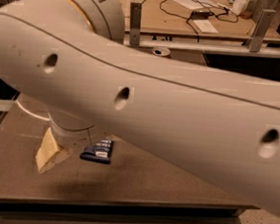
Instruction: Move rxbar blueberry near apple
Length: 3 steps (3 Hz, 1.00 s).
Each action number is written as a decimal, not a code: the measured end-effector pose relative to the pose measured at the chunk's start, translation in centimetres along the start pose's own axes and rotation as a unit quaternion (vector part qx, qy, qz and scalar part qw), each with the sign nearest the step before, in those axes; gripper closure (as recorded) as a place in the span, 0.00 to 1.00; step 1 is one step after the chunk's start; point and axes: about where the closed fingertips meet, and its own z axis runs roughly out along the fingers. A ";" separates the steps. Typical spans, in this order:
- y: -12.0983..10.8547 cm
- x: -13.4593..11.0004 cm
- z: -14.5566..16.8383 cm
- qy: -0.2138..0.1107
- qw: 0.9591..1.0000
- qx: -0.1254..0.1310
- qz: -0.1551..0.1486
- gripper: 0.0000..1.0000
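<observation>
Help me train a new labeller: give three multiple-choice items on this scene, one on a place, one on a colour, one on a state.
1. Where is the snack bar?
A. On the far workbench
B. On the table, beside the gripper
C. On the floor

2. What colour is its wrapper?
A. Green
B. Yellow
C. Dark blue

3. How does the bar lie?
A. Flat on the tabletop
B. Standing on end
C. Lifted in the air

Answers:
1 B: it rests on the brown top just right of the gripper in the picture, under the big arm.
2 C: the wrapper is navy with white print.
3 A: its broad face is down and nothing holds it.
</observation>
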 end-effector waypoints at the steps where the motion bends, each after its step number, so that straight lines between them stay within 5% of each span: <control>1: -0.4 1.3 1.6 0.030 0.999 0.026 0.029 0.00; 3: -0.9 1.8 2.8 0.065 0.997 0.014 0.047 0.00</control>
